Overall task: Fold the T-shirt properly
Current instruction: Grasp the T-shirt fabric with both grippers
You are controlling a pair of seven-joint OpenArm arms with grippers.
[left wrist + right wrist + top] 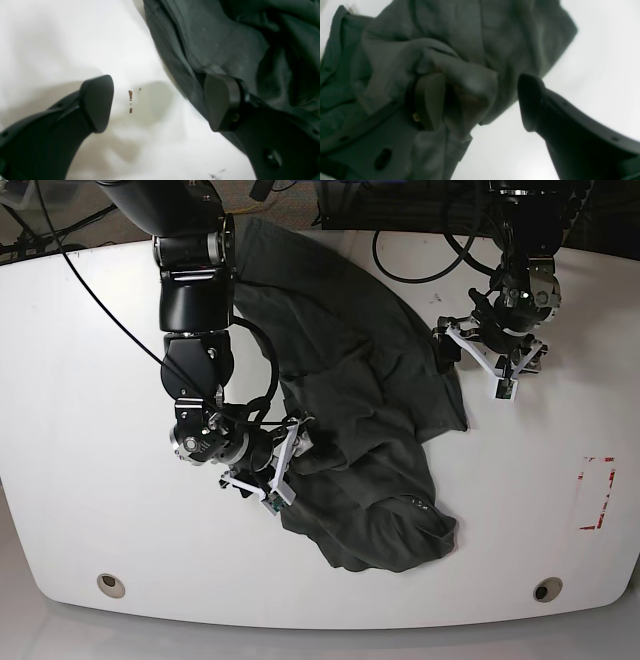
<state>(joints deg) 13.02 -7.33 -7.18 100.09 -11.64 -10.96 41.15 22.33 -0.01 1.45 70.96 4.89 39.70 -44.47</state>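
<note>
The shirt (350,410) lies crumpled mid-tabletop (90,360), not yet spread. Both end effectors gape wide at its edges: left (160,102) straddles the hem, right (480,102) has a fold between its fingers. Next: close, then pull flat.

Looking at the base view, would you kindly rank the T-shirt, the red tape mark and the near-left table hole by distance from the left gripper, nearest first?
From the left gripper, on this view's right:
1. T-shirt: its edge lies right beside the gripper, toward the table's middle.
2. Red tape mark: near the table's right edge, toward the camera.
3. Near-left table hole: far across, at the near-left corner.
</note>
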